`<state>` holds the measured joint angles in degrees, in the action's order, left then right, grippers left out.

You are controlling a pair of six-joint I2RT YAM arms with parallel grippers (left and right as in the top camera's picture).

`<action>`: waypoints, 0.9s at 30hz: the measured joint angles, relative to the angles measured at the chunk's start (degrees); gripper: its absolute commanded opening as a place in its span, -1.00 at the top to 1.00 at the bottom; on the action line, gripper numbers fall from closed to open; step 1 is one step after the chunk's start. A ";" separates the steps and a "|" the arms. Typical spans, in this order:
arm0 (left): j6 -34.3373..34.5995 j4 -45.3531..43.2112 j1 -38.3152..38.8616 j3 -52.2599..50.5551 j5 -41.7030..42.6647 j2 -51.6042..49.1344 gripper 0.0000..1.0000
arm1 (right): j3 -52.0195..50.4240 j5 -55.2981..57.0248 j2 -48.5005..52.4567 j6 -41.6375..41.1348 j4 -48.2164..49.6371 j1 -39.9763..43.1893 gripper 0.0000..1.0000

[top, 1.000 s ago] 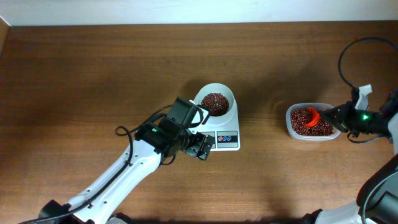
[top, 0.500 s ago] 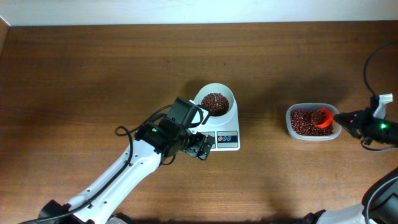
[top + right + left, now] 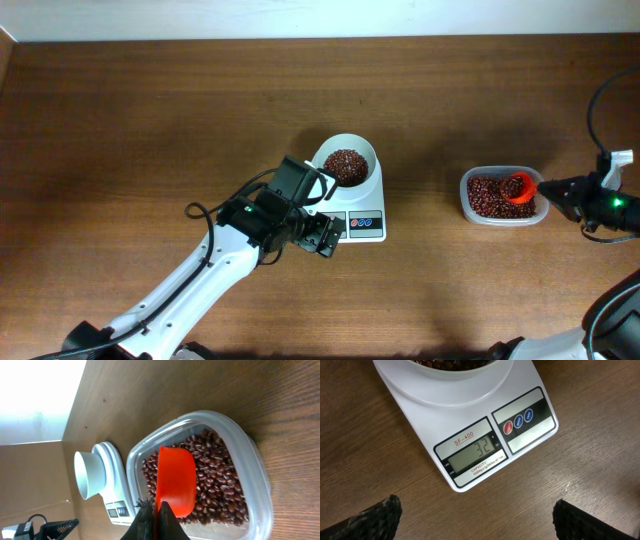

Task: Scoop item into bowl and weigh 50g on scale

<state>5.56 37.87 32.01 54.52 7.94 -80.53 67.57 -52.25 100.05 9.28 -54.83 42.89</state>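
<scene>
The white bowl (image 3: 347, 160) holds a heap of dark red-brown beans (image 3: 345, 166) and stands on the white scale (image 3: 372, 205). In the left wrist view the scale's display (image 3: 476, 451) reads 32. My left gripper (image 3: 327, 237) is open and empty, just left of the scale's front; its fingertips (image 3: 475, 517) hover over bare wood. My right gripper (image 3: 552, 190) is shut on the handle of an orange scoop (image 3: 517, 188), which lies over the beans (image 3: 212, 480) in the clear tub (image 3: 468, 200). The scoop's orange back (image 3: 176, 480) faces the wrist camera.
The clear plastic tub (image 3: 257, 470) stands near the table's right side. A black cable (image 3: 598, 95) loops above the right arm. The table's far edge meets a pale wall (image 3: 300, 18).
My right gripper has pulled back to the right, dragging the scoop from the tub's middle to its right part. In the last half second it barely moved. The left arm stayed still.
</scene>
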 measured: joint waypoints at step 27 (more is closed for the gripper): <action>0.00 0.00 0.00 0.00 0.00 0.00 -0.98 | 0.00 -13.92 0.04 1.42 -1.77 3.96 0.92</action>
<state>5.56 37.87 32.01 54.52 7.94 -80.53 67.57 -66.17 100.09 10.70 -56.60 46.85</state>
